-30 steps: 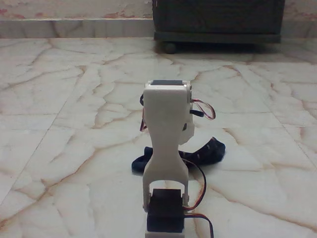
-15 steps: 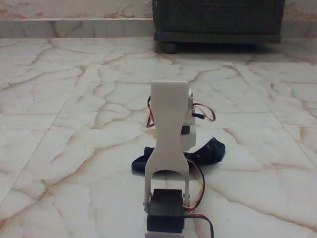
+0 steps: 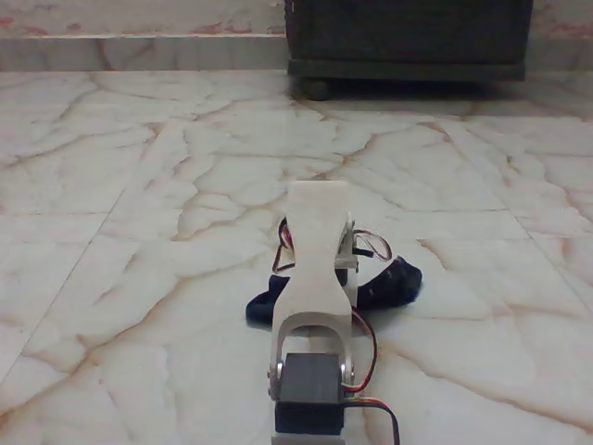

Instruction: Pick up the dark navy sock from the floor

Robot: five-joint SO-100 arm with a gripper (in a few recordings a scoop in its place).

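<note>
The dark navy sock (image 3: 394,283) lies limp on the floor (image 3: 139,241) in the fixed view, stretching from left of the arm to its right. My white arm (image 3: 317,260) rises from the bottom edge and leans forward over the sock's middle, covering that part. The gripper itself is hidden behind the arm's upper link, so its fingers and their state cannot be seen.
A dark wooden cabinet (image 3: 408,37) on round feet stands at the back, against the wall. Red and black wires (image 3: 371,366) loop off the arm's right side. Open marble floor lies to the left and right of the arm.
The arm's upper link has folded forward and down toward the sock, its top dropping lower in the picture. The sock has not moved.
</note>
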